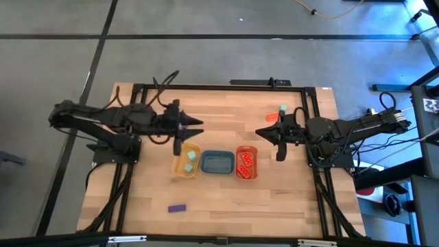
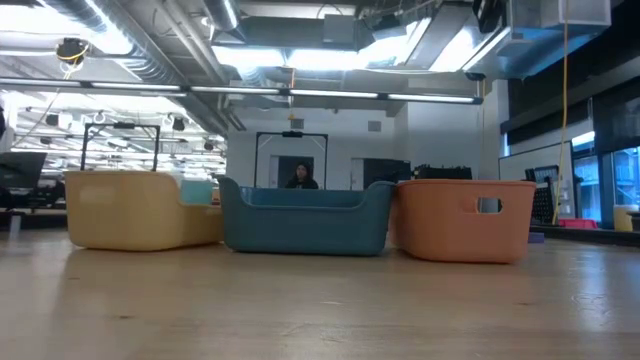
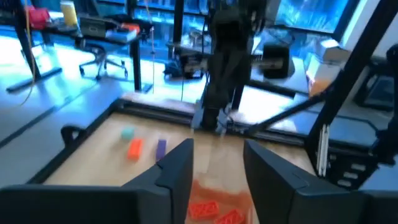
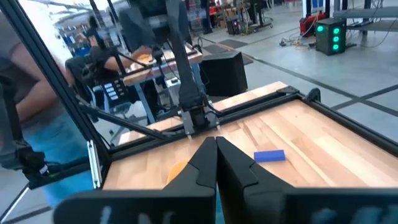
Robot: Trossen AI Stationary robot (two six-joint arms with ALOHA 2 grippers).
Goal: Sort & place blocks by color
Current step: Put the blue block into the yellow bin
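No brand, label or readable writing shows anywhere on the wooden table [image 1: 288, 185], where three trays stand in a row near its middle: a yellow tray [image 1: 185, 161], a blue tray [image 1: 217, 163] and an orange tray [image 1: 246, 163]. Two mint-green cubes [image 1: 188, 162] lie in the yellow tray and two orange-red bricks [image 1: 246, 162] lie in the orange one; what the blue tray holds cannot be made out. One purple bar [image 1: 178, 207] lies alone toward the table's near edge, on the left arm's side, and three more blocks sit close together near the far right corner: a mint-green cube [image 1: 282, 108], an orange-red brick [image 1: 272, 116] and a purple bar [image 3: 161, 147], the last plain only in the left wrist view. The left gripper [image 1: 198, 124] hangs above the far side of the yellow tray, its jaws standing apart with nothing between them. The right gripper [image 1: 260, 132] hangs past the orange tray's far end, near the corner group, its fingers pressed together and empty. From table height the tray walls hide most of the blocks and both grippers are out of frame. A person [image 2: 300, 177] shows small and dim in the room behind the blue tray.
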